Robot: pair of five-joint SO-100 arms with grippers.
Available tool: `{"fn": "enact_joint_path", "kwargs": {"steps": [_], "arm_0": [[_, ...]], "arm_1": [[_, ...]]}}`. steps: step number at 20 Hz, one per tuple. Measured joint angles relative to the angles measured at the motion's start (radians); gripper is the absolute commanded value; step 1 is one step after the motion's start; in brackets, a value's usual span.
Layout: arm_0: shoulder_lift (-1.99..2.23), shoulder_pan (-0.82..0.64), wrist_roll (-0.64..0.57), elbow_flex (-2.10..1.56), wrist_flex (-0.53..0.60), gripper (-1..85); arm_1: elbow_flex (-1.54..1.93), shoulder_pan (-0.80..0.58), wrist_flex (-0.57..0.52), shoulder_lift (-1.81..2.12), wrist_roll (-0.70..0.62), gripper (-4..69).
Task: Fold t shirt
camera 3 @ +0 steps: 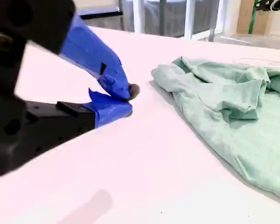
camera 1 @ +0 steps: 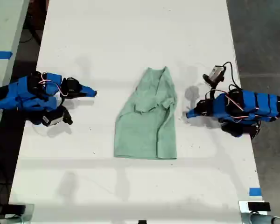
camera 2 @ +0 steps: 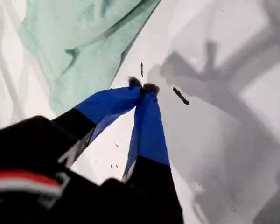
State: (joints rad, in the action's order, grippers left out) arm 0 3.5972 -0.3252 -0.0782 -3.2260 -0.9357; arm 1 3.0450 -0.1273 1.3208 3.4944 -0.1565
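The t shirt is pale mint green and lies wrinkled in the middle of the white table, with one sleeve folded over its body. My first gripper rests on the table just off the shirt's edge on the exterior view's right. It is shut on nothing, and the t shirt lies just past its tips. My second gripper is on the exterior view's left, a short gap from the cloth. Its jaws are shut and empty, with the t shirt spread beyond them.
Blue tape marks the table near the exterior view's lower right corner. Dark floor lies past the table's edge on the exterior view's right. Another pale surface with blue tape stands at that view's left.
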Motion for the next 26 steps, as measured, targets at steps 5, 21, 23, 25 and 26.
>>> {"fn": "enact_joint_path", "kwargs": {"steps": [5, 21, 23, 25, 26], "arm_0": [[0.0, 0.02, -0.031, 0.0, -0.003, 0.0], [-0.827, 0.086, 0.012, 0.749, -0.273, 7.6], [-1.183, 0.173, 0.098, 1.057, -0.356, 15.5], [-1.482, 0.249, 0.219, 1.253, -0.425, 18.1], [-1.611, 0.288, 0.261, 1.333, -0.437, 18.8]], "arm_1": [[-0.002, 0.009, 0.092, 0.003, 0.043, -0.8], [-0.002, 0.012, 0.095, 0.003, 0.044, -0.8], [-0.002, 0.012, 0.095, 0.003, 0.044, -0.8], [-0.002, 0.012, 0.095, 0.003, 0.044, -0.8], [-0.002, 0.012, 0.095, 0.003, 0.044, -0.8]]}}
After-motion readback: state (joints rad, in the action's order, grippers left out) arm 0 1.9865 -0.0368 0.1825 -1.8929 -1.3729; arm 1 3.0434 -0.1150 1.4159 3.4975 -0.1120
